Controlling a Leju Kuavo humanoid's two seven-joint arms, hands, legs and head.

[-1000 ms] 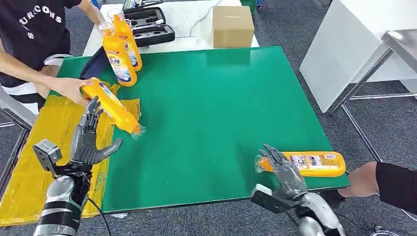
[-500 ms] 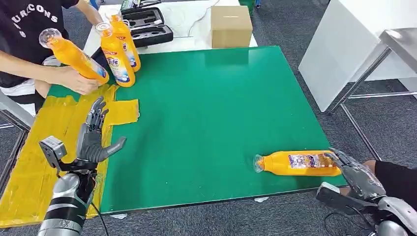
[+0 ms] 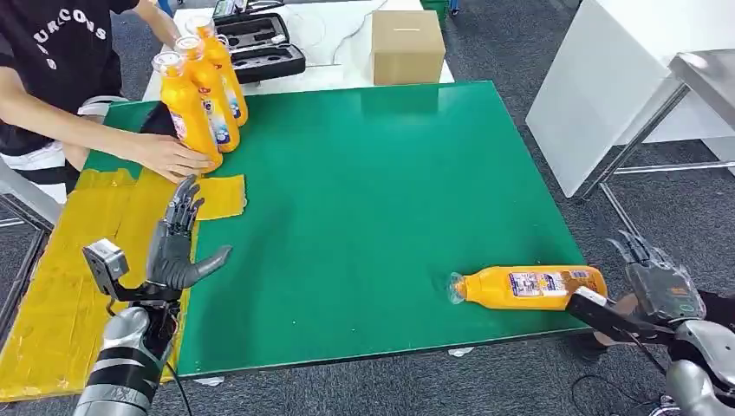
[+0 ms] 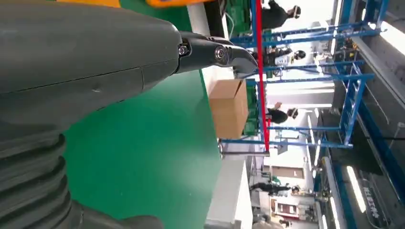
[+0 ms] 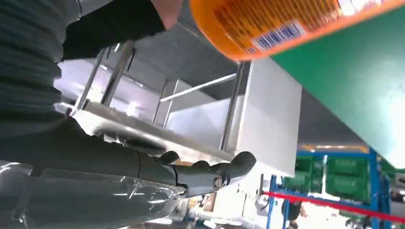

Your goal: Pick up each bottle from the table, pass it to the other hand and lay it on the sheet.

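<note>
An orange bottle (image 3: 529, 288) lies on its side near the green table's front right corner, cap toward the left; its base (image 5: 267, 24) fills a corner of the right wrist view. My right hand (image 3: 660, 284) is open just off the table's right edge, past the bottle's base, touching nothing. My left hand (image 3: 178, 247) is open with fingers spread, upright over the yellow sheet (image 3: 61, 286) at the table's left edge, holding nothing. A person's hand (image 3: 173, 156) stands another orange bottle (image 3: 189, 111) upright beside two more (image 3: 217, 74) at the table's far left.
The green table (image 3: 364, 191) has a bare middle. A cardboard box (image 3: 407, 45) and a black open case (image 3: 260, 48) sit on the white table behind. A white cabinet and a metal frame (image 3: 641, 104) stand to the right. A person's dark sleeve (image 3: 715, 308) is beside my right hand.
The person has lifted the bottle off the sheet and stood it upright by the others. My right hand has drawn back from the lying bottle to beyond the table's right edge.
</note>
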